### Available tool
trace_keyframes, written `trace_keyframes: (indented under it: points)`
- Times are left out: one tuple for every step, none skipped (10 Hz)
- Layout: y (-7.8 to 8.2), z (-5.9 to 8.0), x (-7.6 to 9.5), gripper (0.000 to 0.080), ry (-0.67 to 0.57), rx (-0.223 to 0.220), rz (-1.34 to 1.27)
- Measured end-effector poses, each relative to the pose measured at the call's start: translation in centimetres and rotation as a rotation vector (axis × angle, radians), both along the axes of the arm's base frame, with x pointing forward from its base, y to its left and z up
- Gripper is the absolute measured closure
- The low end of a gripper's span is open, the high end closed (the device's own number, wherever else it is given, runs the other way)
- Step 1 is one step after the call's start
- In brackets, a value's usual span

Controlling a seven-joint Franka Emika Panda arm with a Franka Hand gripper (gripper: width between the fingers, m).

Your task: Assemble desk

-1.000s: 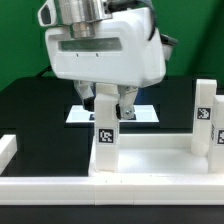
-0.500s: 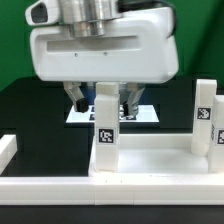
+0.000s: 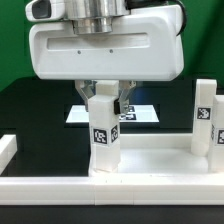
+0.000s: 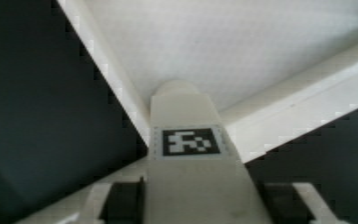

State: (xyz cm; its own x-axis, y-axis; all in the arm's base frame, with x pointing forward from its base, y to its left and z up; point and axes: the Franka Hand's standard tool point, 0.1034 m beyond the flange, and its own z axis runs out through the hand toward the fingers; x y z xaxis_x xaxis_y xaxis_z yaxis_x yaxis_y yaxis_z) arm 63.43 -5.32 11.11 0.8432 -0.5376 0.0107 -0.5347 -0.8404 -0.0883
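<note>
A white block leg (image 3: 103, 135) with a square tag stands upright at a corner of the white tabletop (image 3: 150, 160), towards the exterior view's left. My gripper (image 3: 105, 100) hangs straight above it, and its fingers press against the two sides of the leg's top. In the wrist view the tagged leg (image 4: 194, 140) fills the space between the dark pads (image 4: 126, 200), which touch its sides, with the tabletop's rim (image 4: 265, 60) beyond it. My gripper (image 4: 197, 205) is shut on this leg. A second tagged leg (image 3: 205, 118) stands upright at the tabletop's corner on the exterior view's right.
The marker board (image 3: 142, 113) lies on the black table behind the gripper. A long white border bar (image 3: 100, 188) runs along the front, and another (image 3: 7, 150) stands at the exterior view's left. Green backdrop behind.
The gripper has shifted slightly over the left leg. Its fingers, wide apart before, have closed in on the top of the leg.
</note>
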Motion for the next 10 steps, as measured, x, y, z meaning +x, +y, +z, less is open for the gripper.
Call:
trace_keyframes:
  points:
    - [0.0,0.0,0.0,0.0507,0.004,0.004,-0.057]
    - [0.2,-0.1,0.0,0.0507,0.013,0.010,-0.225]
    - [0.8,-0.2,-0.1,0.0507,0.027,0.005,-0.439]
    - [1.3,-0.2,-0.1,0.0507,0.040,0.023,-0.654]
    - [1.0,-0.2,0.2,0.0507,0.046,0.090,-0.896]
    - [0.5,-0.3,0.2,0.0505,0.043,0.168,-1.133]
    - [0.2,-0.3,0.0,0.0505,0.031,0.169,-1.145]
    - [0.3,-0.3,0.1,0.0505,0.037,0.172,-1.182]
    - [0.3,-0.4,0.1,0.0505,0.037,0.170,-1.177]
    - [0.4,-0.4,0.0,0.0347,0.027,0.155,-1.085]
